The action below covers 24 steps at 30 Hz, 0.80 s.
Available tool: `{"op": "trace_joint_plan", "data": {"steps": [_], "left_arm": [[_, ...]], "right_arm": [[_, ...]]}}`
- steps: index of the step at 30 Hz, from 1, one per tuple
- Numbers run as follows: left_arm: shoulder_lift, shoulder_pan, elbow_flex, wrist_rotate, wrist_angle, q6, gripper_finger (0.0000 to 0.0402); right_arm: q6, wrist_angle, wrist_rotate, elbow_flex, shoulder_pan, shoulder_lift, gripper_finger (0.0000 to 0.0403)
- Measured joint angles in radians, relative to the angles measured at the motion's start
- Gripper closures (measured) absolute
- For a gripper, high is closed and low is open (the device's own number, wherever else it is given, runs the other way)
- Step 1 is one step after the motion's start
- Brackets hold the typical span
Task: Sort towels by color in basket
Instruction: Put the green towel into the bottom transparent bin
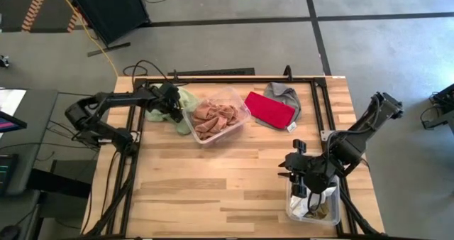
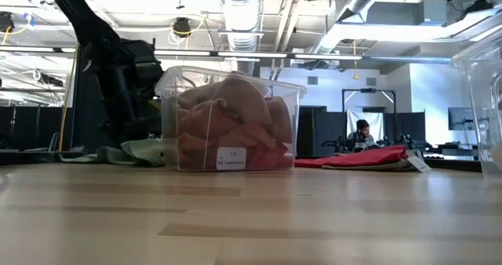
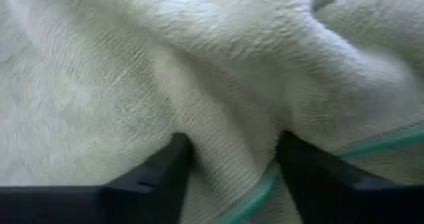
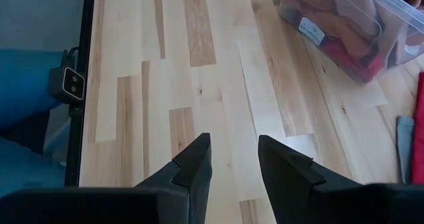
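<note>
In the upper left of the high view, the left gripper point(image 1: 172, 105) is pressed down into the pale green towel point(image 1: 186, 100), which lies crumpled on the table point(image 1: 213, 190) just beside the left wall of the clear bin point(image 1: 240, 106). The left wrist view fills with that cloth: a fold of it bulges between the two dark fingers point(image 3: 159, 177), which stand apart on either side of it, touching the fabric. They have not yet squeezed the fold tight.

The bin, at upper centre, holds the rust-orange and tan-brown towels point(image 1: 215, 118) heaped together. To its right, the red towel point(image 1: 269, 110) lies flat on top of the grey towel point(image 1: 284, 94), both on the bare wood.

The right gripper point(image 1: 289, 167) hangs at the lower right of the high view, beside a second clear bin point(image 1: 292, 208) holding a pale cloth. Its fingers point(image 4: 195, 164) stand partly open over bare wood with nothing between them.
</note>
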Motion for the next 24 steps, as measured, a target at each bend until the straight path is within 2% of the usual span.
{"op": "trace_joint_plan", "data": {"steps": [6,8,12,15,24], "left_arm": [[-0.002,0.000,-0.001,0.028,-0.019,0.064,0.0355],[-0.004,0.000,-0.001,0.026,-0.027,0.080,0.0386],[-0.044,0.000,-0.003,0.007,-0.045,0.087,0.0395],[-0.126,-0.002,-0.007,-0.028,-0.078,0.077,0.0397],[-0.520,-0.017,0.051,-0.064,-0.169,0.040,0.0399]], "right_arm": [[0.000,0.007,0.002,0.000,-0.002,0.000,0.0250],[0.000,0.013,0.002,0.000,-0.002,0.000,0.0250],[-0.001,0.029,0.002,0.000,-0.002,0.000,0.0250],[-0.001,0.028,0.002,0.000,-0.002,0.000,0.0250],[-0.068,0.067,0.032,0.000,-0.021,0.000,0.0250]]}}
